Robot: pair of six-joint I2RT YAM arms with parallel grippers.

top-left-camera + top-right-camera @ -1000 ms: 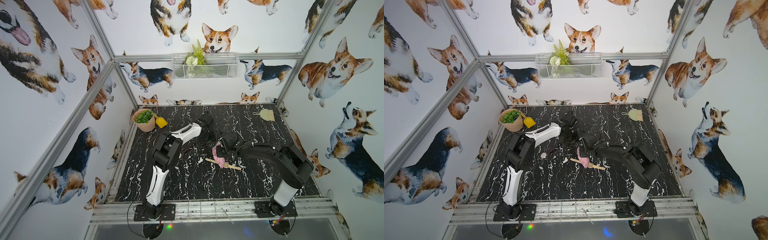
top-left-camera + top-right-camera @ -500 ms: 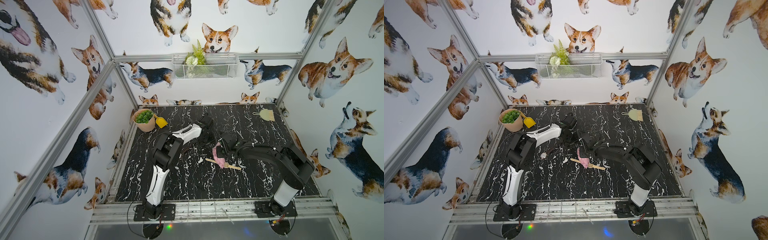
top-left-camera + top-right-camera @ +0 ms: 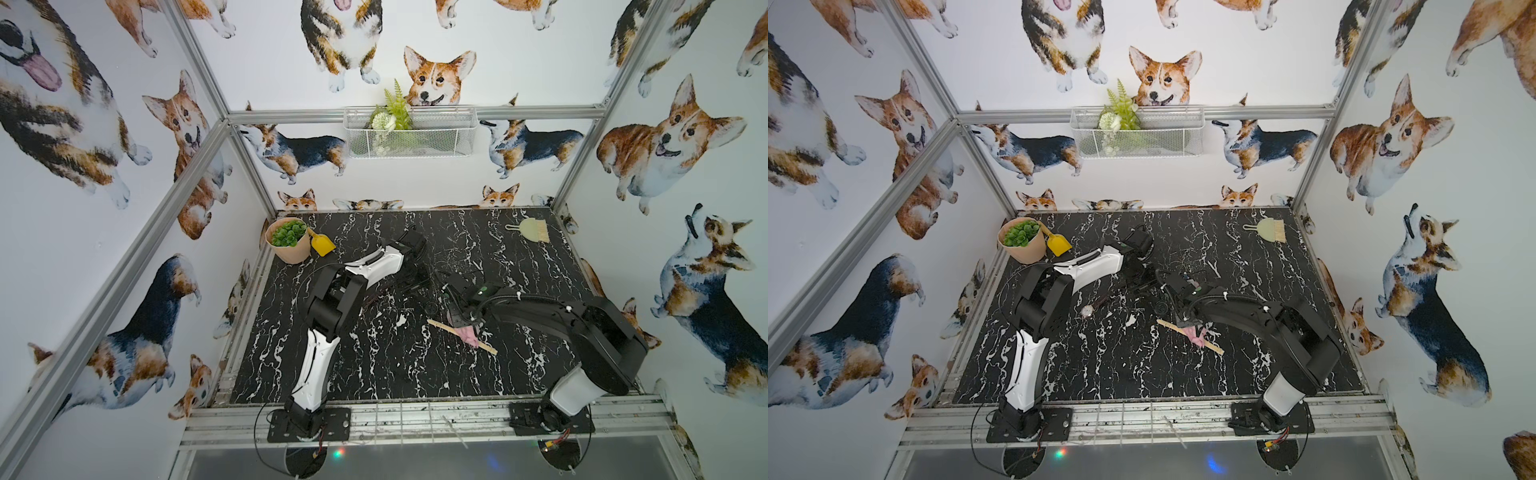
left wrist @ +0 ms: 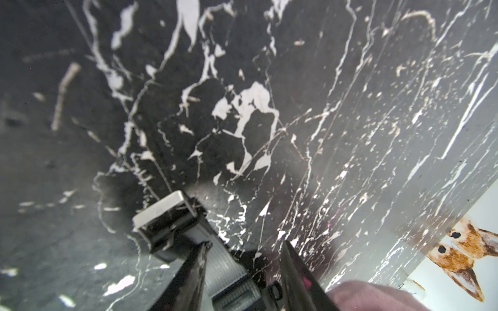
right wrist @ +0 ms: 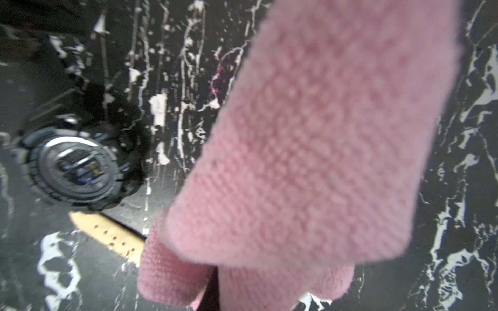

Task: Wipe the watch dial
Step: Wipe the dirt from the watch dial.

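The black watch (image 5: 72, 167) is near the middle of the bench (image 3: 374, 365), just left of the right hand (image 3: 459, 322), which pinches a pink cloth (image 5: 323, 148). The left hand (image 4: 245, 258) straddles the strap (image 4: 221, 272); whether it grips cannot be told. With a loose hold, wiping may drag the watch aside. The hanging cloth could also snag the tan strip (image 5: 107, 237) just beside it.

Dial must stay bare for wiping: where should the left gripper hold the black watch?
Likely the strap just short of its buckle, from above, jaws across the narrow width: it lies flat, and that end leaves the dial uncovered.
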